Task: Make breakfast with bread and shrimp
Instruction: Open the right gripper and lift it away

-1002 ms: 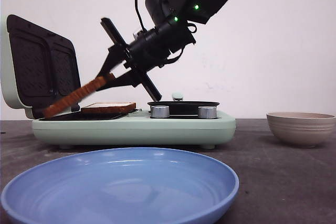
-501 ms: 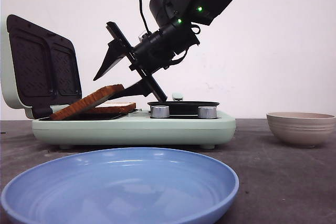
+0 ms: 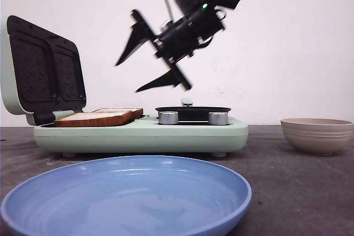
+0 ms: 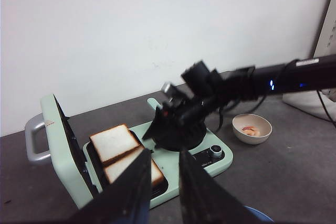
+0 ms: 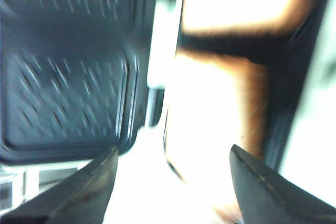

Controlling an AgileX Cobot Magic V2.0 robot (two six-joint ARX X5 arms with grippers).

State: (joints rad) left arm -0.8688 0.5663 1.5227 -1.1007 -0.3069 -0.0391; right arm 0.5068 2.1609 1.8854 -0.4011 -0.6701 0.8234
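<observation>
Two slices of white bread with brown crusts lie side by side on the open sandwich maker's hot plate: one farther back (image 4: 113, 142) and one nearer (image 4: 126, 167). In the front view they show as a low flat stack (image 3: 99, 117). My right gripper (image 3: 128, 75) is open and empty, raised above and to the right of the bread. In its own blurred view the right gripper (image 5: 173, 153) looks down on the nearer slice (image 5: 210, 119). My left gripper (image 4: 164, 156) is held high and back, its jaws a little apart and empty. Pink shrimp (image 4: 251, 129) lie in a beige bowl (image 4: 252, 128).
The mint-green sandwich maker (image 3: 138, 134) has its lid (image 3: 41, 70) standing open at the left and a black round pan (image 3: 192, 110) on its right half. The beige bowl (image 3: 317, 135) stands at the right. A blue plate (image 3: 127, 192) lies at the front.
My right gripper opened and let go of the second slice, which dropped flat beside the first. The gripper then rose up and to the right, still open.
</observation>
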